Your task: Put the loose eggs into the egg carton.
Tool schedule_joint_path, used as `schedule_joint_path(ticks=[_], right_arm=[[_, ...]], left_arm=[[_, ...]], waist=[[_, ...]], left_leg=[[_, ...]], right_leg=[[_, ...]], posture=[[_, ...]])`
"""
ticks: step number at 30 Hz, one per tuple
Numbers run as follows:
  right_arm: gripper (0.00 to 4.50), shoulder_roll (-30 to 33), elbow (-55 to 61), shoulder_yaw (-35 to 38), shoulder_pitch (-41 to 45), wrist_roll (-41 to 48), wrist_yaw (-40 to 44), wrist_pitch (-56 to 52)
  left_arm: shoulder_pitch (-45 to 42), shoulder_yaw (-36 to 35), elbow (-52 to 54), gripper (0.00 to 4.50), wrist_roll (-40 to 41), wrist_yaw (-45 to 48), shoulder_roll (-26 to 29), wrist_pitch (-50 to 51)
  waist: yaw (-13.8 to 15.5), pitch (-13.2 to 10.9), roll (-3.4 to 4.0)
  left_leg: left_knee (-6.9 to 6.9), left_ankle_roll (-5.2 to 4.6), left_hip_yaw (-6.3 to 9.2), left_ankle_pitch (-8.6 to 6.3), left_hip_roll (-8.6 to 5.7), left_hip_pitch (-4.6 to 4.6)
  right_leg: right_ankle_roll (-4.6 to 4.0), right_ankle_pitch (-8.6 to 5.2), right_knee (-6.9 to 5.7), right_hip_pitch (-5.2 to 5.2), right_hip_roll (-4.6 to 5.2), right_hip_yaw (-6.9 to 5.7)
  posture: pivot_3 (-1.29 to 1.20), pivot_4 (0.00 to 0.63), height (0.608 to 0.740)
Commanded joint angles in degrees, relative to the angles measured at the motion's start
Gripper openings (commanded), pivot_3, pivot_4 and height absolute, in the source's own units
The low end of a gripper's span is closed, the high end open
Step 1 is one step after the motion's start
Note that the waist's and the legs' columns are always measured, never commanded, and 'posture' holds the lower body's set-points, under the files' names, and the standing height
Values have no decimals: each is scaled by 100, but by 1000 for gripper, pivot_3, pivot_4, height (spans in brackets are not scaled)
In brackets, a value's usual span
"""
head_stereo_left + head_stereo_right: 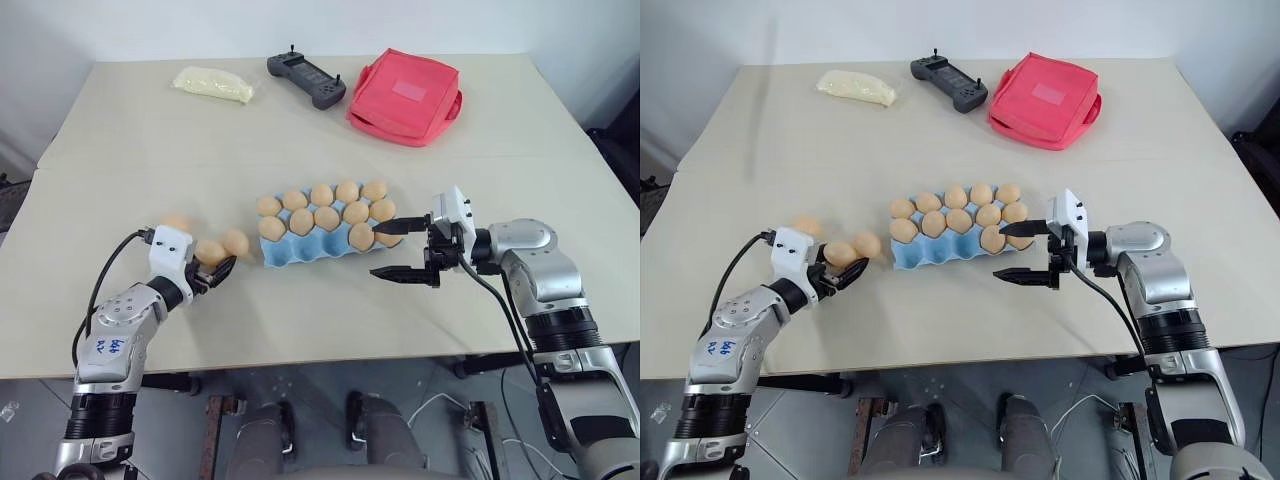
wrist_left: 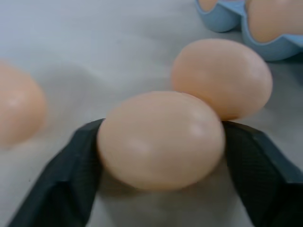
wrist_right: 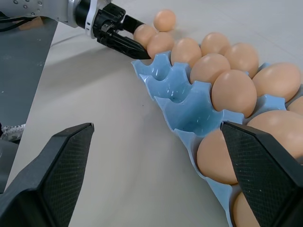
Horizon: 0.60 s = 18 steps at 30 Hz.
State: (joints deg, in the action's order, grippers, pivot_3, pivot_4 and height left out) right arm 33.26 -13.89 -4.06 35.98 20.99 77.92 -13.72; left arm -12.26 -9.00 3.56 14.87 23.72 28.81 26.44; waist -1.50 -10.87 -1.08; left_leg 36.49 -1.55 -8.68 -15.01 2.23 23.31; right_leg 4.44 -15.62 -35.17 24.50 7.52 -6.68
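Three loose eggs lie left of the egg carton: one farthest left, one nearest the carton, and one between them. My left gripper is shut on that middle egg, a black finger pressed to each side, and the egg rests at table level touching its neighbour. The light blue carton holds several eggs, and the three left cups of its front row are empty. My right gripper hovers open at the carton's right end with nothing between its fingers.
At the far side of the table lie a pale yellow packet, a black controller and a red pouch. The table's front edge runs beneath both arms.
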Motion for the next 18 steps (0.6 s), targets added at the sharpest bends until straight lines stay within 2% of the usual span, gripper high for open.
schedule_joint_path(ticks=[1,4,11,15,18], right_arm=[[4500,97,229,173,-37,114,-45,0],[4500,120,275,194,-80,119,-69,-11],[4500,206,459,280,-247,182,-133,-37],[4500,257,596,376,-401,247,-182,-20],[4500,270,655,452,-484,276,-227,14]], left_arm=[[-41,-14,-25,2496,-49,40,-32,-158],[21,-55,144,2245,-45,66,-2,-108],[291,-516,1335,2158,546,400,412,668],[235,-921,1750,2158,1050,768,919,1262],[-73,-979,1678,2158,1213,915,1142,1343]], waist=[[-2,0,0],[-2,0,0],[-2,0,-1],[-2,-1,-1],[0,-1,-1]], left_leg=[[0,0,0,0,0,0],[1,-2,0,2,0,0],[4,-1,0,1,1,0],[4,0,0,0,1,-2],[4,0,0,2,1,-3]], right_leg=[[0,0,0,0,0,0],[0,0,-2,0,0,-2],[0,0,-8,2,1,1],[0,0,-13,1,2,5],[0,0,-15,2,2,12]], posture=[[0,150,740],[0,150,740],[0,150,740],[0,150,740],[0,150,740]])
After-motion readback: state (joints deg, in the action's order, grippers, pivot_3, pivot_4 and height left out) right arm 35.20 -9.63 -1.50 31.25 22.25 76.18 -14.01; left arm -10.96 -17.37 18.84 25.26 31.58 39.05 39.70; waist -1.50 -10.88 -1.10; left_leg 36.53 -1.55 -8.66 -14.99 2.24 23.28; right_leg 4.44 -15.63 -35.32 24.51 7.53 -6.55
